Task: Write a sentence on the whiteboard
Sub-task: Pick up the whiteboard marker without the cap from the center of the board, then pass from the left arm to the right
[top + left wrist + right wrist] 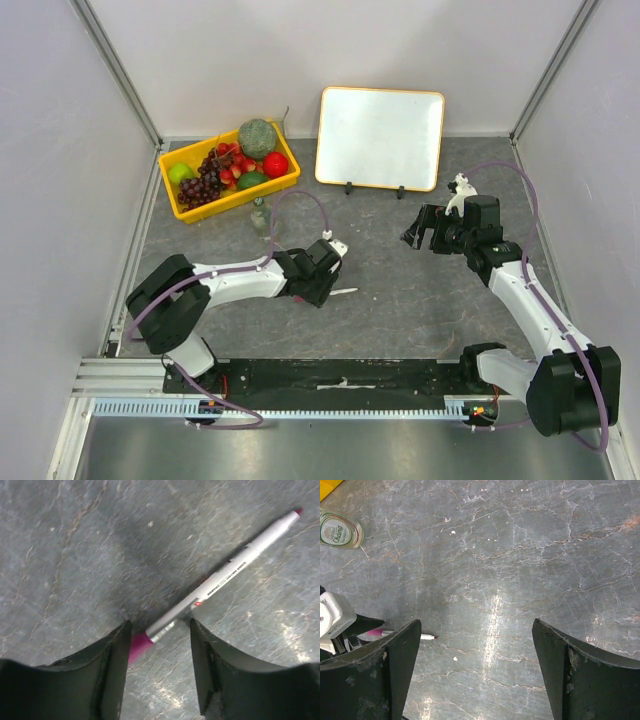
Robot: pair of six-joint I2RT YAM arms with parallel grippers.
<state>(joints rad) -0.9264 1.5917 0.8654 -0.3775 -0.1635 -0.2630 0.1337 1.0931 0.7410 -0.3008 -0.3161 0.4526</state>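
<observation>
While the whiteboard is standing blank at the upper middle, the left claw is sitting half-open around the pen, likely needing a firm pinch next; the right claw is gaping empty.

The whiteboard, plain white with rounded corners and a thin yellow-orange frame, sits at the table's twelve o'clock, two black feet on its six-o'clock edge.
</observation>
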